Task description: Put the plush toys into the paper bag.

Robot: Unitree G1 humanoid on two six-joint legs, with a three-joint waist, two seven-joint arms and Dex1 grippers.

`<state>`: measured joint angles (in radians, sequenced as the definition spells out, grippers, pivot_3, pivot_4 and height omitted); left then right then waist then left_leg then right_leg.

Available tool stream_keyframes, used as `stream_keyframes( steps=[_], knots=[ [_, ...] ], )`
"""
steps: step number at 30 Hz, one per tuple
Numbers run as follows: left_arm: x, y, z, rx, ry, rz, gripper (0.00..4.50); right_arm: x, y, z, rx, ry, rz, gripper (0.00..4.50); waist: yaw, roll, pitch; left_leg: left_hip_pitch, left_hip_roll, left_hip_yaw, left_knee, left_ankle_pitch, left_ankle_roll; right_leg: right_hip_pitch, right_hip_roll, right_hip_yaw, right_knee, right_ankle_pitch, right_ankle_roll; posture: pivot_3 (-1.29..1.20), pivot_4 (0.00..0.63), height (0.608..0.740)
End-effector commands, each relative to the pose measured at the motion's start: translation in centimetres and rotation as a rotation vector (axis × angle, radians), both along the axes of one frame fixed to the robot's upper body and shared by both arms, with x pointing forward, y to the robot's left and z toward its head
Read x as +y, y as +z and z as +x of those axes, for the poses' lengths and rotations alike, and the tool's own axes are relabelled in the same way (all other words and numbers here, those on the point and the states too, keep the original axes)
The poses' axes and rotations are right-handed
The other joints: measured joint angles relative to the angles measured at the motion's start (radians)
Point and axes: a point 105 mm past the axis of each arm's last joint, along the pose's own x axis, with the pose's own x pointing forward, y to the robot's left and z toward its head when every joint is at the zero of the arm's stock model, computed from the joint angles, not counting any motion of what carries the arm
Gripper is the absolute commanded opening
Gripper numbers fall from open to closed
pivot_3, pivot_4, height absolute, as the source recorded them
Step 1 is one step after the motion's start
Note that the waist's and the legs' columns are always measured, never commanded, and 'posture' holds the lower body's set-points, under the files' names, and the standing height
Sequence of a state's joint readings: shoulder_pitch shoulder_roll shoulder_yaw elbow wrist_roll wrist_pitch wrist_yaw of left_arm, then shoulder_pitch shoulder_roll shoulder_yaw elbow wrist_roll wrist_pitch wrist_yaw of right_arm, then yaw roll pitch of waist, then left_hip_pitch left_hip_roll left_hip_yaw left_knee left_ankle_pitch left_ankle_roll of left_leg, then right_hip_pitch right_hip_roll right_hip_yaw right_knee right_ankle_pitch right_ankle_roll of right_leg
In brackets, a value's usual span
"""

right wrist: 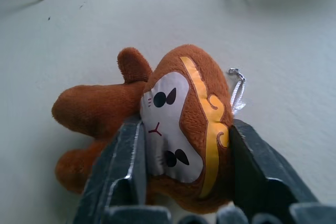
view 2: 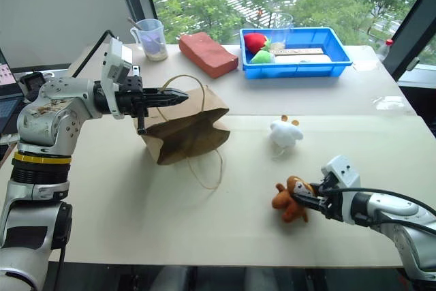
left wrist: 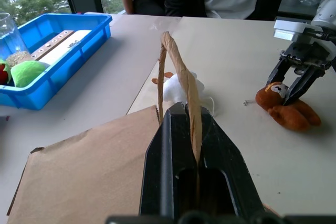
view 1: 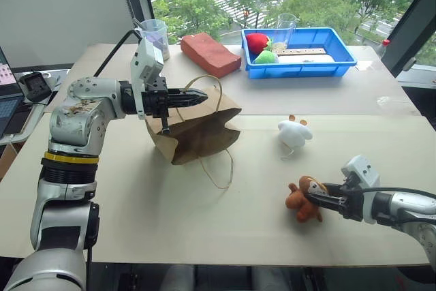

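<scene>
Closest in, the monkey (view 1: 304, 200) lay near the table's (view 1: 136, 216) front edge, toward the right corner, with the right gripper (view 1: 317, 199) clamped on both sides of its head. The white toy (view 1: 295, 133) sat further back, mid-table. Left of it stood the paper bag (view 1: 197, 131), its twine handle (left wrist: 181, 72) pinched tight in the left gripper (view 1: 197, 98). A blue tray (view 1: 337, 59) sat by the back edge.
</scene>
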<state>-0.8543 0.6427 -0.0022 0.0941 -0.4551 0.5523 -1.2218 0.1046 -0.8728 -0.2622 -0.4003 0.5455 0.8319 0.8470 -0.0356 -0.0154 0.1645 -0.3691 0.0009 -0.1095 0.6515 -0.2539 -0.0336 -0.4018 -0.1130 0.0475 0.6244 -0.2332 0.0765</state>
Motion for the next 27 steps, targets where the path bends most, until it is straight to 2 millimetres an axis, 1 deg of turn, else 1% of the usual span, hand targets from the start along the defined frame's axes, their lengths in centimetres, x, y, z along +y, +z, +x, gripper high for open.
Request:
stream_keyframes(
  steps=[1, 3, 4, 5, 6, 7, 8, 10, 11, 12, 13, 16, 18, 21, 24, 27],
  knots=[
    [0.3, 1.2, -0.4, -0.044, 0.005, -0.008, 0.00, 0.9, 1.5, 0.0, -0.026, 0.028, 0.057, 0.89, -0.001, 0.000, 0.000, 0.000, 0.000, 0.000, 0.000, 0.000, 0.000, 0.000, 0.000, 0.000, 0.000, 0.000, 0.000, 0.00, 0.150, 0.740],
    [0.3, 1.3, -0.3, -0.045, 0.006, -0.007, 0.00, 2.0, 2.6, 0.3, -0.043, 0.053, 0.104, 0.14, -0.001, 0.000, 0.000, 0.000, 0.000, 0.000, 0.000, 0.000, 0.000, 0.000, 0.000, 0.000, 0.000, 0.000, 0.000, 0.00, 0.150, 0.740],
    [0.3, 1.3, -0.3, -0.046, 0.006, -0.007, 0.00, 2.8, 3.6, 0.7, -0.064, 0.065, 0.144, 0.01, -0.002, 0.000, 0.000, 0.000, 0.000, 0.000, 0.000, 0.000, 0.000, 0.000, 0.000, 0.000, 0.000, 0.000, 0.000, 0.00, 0.150, 0.740],
    [0.3, 1.3, -0.3, -0.046, 0.006, -0.007, 0.00, 3.7, 4.5, 1.1, -0.090, 0.072, 0.178, 0.01, -0.006, 0.000, 0.000, 0.000, 0.000, 0.000, 0.000, 0.000, 0.000, 0.000, 0.000, 0.000, 0.000, 0.000, 0.000, 0.00, 0.150, 0.740],
    [0.2, 1.4, -0.2, -0.047, 0.003, -0.007, 0.00, 5.2, 5.7, 1.7, -0.122, 0.094, 0.239, 0.01, -0.010, 0.000, 0.000, 0.000, 0.000, 0.000, 0.000, 0.000, 0.000, -0.001, 0.000, 0.000, 0.000, 0.000, 0.000, 0.00, 0.150, 0.740],
    [0.2, 1.4, -0.2, -0.048, 0.002, -0.007, 0.00, 6.2, 6.6, 2.0, -0.140, 0.110, 0.278, 0.01, -0.014, 0.000, 0.000, 0.000, 0.000, 0.000, 0.000, 0.000, 0.000, -0.001, 0.000, 0.000, 0.001, 0.000, 0.000, 0.00, 0.150, 0.740],
    [0.1, 1.4, -0.2, -0.048, -0.001, -0.007, 0.00, 7.8, 7.6, 2.6, -0.167, 0.130, 0.324, 0.01, -0.013, 0.000, 0.000, 0.001, 0.000, 0.000, 0.000, 0.000, 0.000, -0.001, 0.001, 0.000, 0.001, 0.000, 0.000, 0.00, 0.150, 0.740],
    [0.0, 1.5, -0.1, -0.048, -0.005, -0.008, 0.00, 9.9, 8.8, 3.3, -0.190, 0.150, 0.374, 0.01, -0.010, 0.000, 0.000, 0.001, 0.001, -0.001, 0.000, 0.000, 0.000, -0.001, 0.001, 0.000, 0.002, 0.000, 0.000, 0.00, 0.150, 0.740],
    [-0.1, 1.5, 0.0, -0.047, -0.007, -0.012, 0.00, 11.0, 9.1, 3.8, -0.195, 0.151, 0.390, 0.01, -0.009, 0.000, 0.000, 0.000, 0.001, -0.001, -0.001, 0.000, 0.000, -0.002, 0.001, 0.000, 0.002, 0.000, 0.000, 0.00, 0.150, 0.740],
    [-0.3, 1.5, 0.1, -0.047, -0.008, -0.013, 0.00, 11.9, 9.1, 4.3, -0.198, 0.151, 0.390, 0.01, -0.005, 0.000, 0.000, 0.000, 0.001, -0.001, -0.001, 0.000, 0.000, -0.002, 0.001, 0.000, 0.002, 0.000, 0.000, 0.00, 0.150, 0.740],
    [-0.5, 1.5, 0.1, -0.048, -0.012, -0.016, 0.00, 13.0, 8.7, 5.1, -0.195, 0.143, 0.381, 0.01, -0.001, 0.000, 0.000, 0.000, 0.000, -0.002, -0.001, 0.000, 0.000, -0.001, 0.001, -0.001, 0.002, 0.000, 0.000, 0.00, 0.150, 0.740],
    [-1.1, 1.5, -0.1, -0.046, -0.031, -0.029, 0.00, 15.2, 7.2, 7.1, -0.206, 0.123, 0.324, 0.01, 0.001, 0.000, 0.000, -0.001, 0.000, -0.002, -0.001, 0.000, 0.000, -0.001, 0.001, -0.001, 0.004, 0.000, 0.000, 0.00, 0.150, 0.740],
    [-1.7, 1.7, -0.2, -0.044, -0.044, -0.045, 0.00, 17.4, 7.2, 9.1, -0.240, 0.109, 0.332, 0.01, -0.004, 0.000, 0.000, -0.002, 0.000, -0.002, -0.001, 0.000, 0.000, -0.002, 0.000, -0.001, 0.004, 0.000, 0.000, 0.00, 0.150, 0.740],
    [-2.2, 1.8, -0.4, -0.040, -0.058, -0.054, 0.00, 20.3, 7.0, 10.9, -0.271, 0.110, 0.340, 0.01, -0.014, 0.000, 0.000, -0.002, 0.000, -0.002, -0.002, 0.001, -0.001, -0.004, 0.001, -0.001, 0.005, 0.000, 0.000, 0.00, 0.150, 0.740],
    [-2.2, 1.9, -0.5, -0.041, -0.060, -0.054, 0.00, 23.1, 7.1, 12.1, -0.273, 0.117, 0.369, 0.01, -0.029, 0.000, 0.000, -0.001, 0.000, -0.002, -0.003, 0.001, -0.002, -0.004, 0.001, -0.001, 0.006, 0.000, -0.001, 0.00, 0.150, 0.740],
    [-2.1, 2.1, -0.6, -0.044, -0.056, -0.056, 0.00, 24.7, 6.8, 12.9, -0.280, 0.113, 0.367, 0.01, -0.033, 0.001, 0.000, 0.000, 0.000, -0.003, -0.006, 0.002, -0.003, -0.004, 0.001, -0.001, 0.006, 0.000, -0.001, 0.00, 0.150, 0.740]
  ],
)
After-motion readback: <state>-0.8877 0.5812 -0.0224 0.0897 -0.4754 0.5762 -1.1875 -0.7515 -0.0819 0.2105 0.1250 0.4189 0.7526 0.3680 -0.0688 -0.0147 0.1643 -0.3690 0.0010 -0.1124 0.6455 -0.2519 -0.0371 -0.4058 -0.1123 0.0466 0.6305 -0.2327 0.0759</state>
